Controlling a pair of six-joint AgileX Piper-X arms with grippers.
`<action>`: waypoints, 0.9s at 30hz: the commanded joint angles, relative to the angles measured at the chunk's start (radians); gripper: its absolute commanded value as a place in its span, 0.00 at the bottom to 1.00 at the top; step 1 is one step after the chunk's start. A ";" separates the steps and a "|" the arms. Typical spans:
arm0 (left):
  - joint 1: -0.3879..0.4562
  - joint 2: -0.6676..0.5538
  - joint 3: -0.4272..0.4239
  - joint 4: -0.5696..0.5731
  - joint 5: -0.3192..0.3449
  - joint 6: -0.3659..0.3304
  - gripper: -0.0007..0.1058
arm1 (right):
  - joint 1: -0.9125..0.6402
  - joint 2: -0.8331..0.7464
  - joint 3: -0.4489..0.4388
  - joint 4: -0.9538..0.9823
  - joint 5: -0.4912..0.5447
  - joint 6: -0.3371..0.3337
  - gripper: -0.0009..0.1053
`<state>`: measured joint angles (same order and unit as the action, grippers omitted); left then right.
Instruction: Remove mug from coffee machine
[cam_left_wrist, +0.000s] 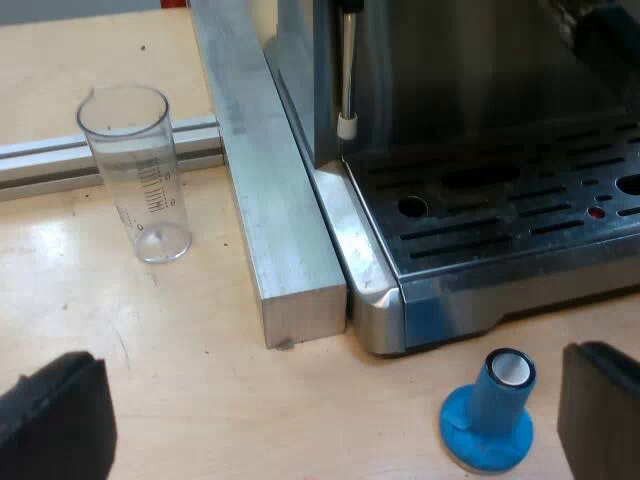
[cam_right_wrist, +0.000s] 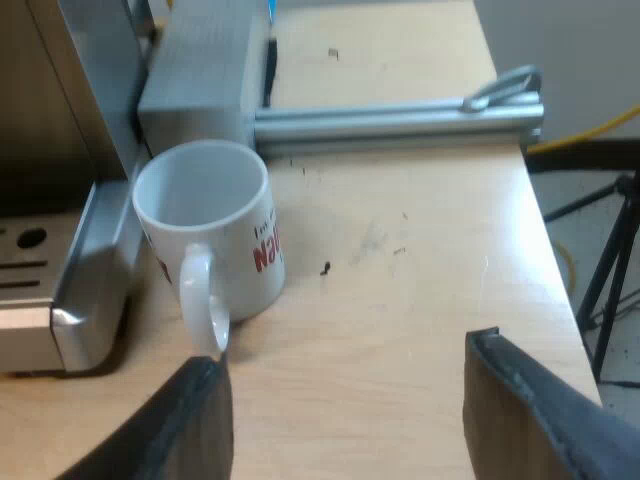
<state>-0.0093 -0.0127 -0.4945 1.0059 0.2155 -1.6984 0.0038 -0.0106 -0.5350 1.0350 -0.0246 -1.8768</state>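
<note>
A white mug (cam_right_wrist: 210, 230) with red lettering stands upright and empty on the wooden table, beside the corner of the espresso machine's drip tray (cam_right_wrist: 60, 300). Its handle points toward my right gripper (cam_right_wrist: 345, 420), which is open just in front of it, one finger (cam_right_wrist: 190, 420) close to the handle without holding it. My left gripper (cam_left_wrist: 330, 420) is open low over the table, in front of the machine's slotted drip tray (cam_left_wrist: 500, 215). The tray carries no mug. A steam wand (cam_left_wrist: 347, 80) hangs over the tray's corner.
A blue tamper (cam_left_wrist: 492, 412) stands on the table by the tray's front, near one left finger. An empty measuring glass (cam_left_wrist: 140, 175) stands beside a metal bar (cam_left_wrist: 265, 200) along the machine. A metal rail (cam_right_wrist: 390, 118) crosses the table behind the mug. The table edge (cam_right_wrist: 545, 230) drops off nearby.
</note>
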 joint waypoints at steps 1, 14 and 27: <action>-0.002 -0.129 -0.004 -0.017 -0.011 -0.002 0.86 | 0.000 -0.041 0.014 -0.015 -0.007 -0.005 0.52; -0.002 -0.129 0.005 -0.035 -0.011 -0.002 0.86 | 0.000 -0.041 0.014 -0.016 -0.003 -0.005 0.52; -0.002 -0.129 0.008 -0.040 -0.010 -0.002 0.86 | 0.000 -0.041 0.014 -0.016 -0.003 -0.005 0.52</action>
<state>-0.0093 -0.0127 -0.4895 0.9798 0.2155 -1.6984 0.0038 -0.0106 -0.5144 1.0350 -0.0246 -1.8768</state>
